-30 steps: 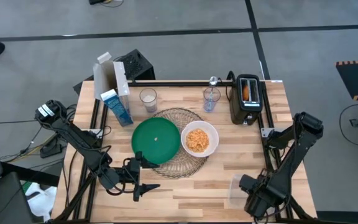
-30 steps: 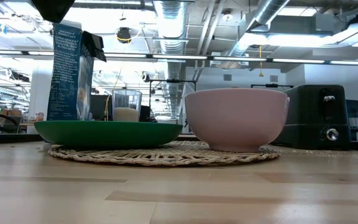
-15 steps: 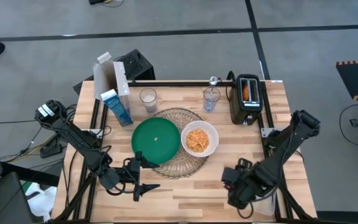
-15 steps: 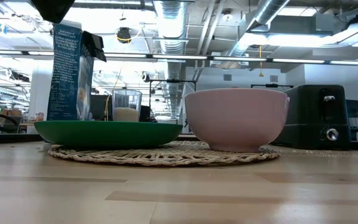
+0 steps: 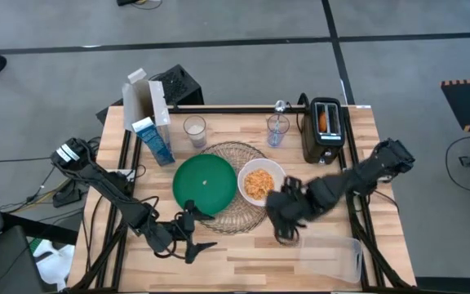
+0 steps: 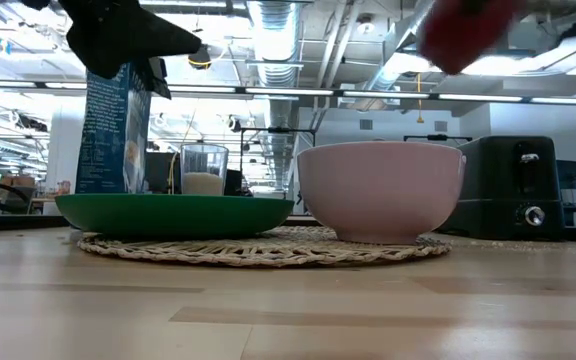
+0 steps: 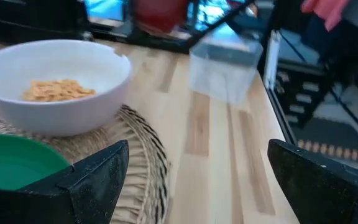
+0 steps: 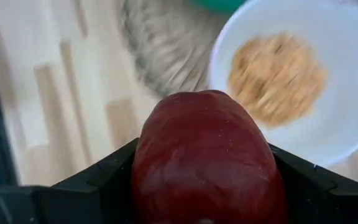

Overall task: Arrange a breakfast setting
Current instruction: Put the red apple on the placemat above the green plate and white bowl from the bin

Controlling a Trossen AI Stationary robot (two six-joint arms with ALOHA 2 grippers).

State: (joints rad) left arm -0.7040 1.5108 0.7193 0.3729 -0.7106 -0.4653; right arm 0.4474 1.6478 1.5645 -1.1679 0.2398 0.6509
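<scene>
The right claw (image 8: 207,205) is clamped on the apple (image 8: 207,155), carried in the air just above the bowl's (image 5: 261,181) near-right edge, over the mat (image 5: 239,214). The bowl holds cereal and sits on the mat touching the plate (image 5: 205,182); the carton (image 5: 152,140) and a glass (image 5: 194,129) stand behind the plate, a second glass (image 5: 277,131) behind the bowl. Risks: the apple looks round and slick, so a loose grip could drop it into the cereal and scatter flakes, or it could land on the mat and roll off across the desk (image 5: 243,249). A low swing could clip the bowl rim and shove it into the plate. The left claw (image 5: 188,237) hangs spread open and empty near the plate's front edge, so crossing toward the plate risks arm contact.
</scene>
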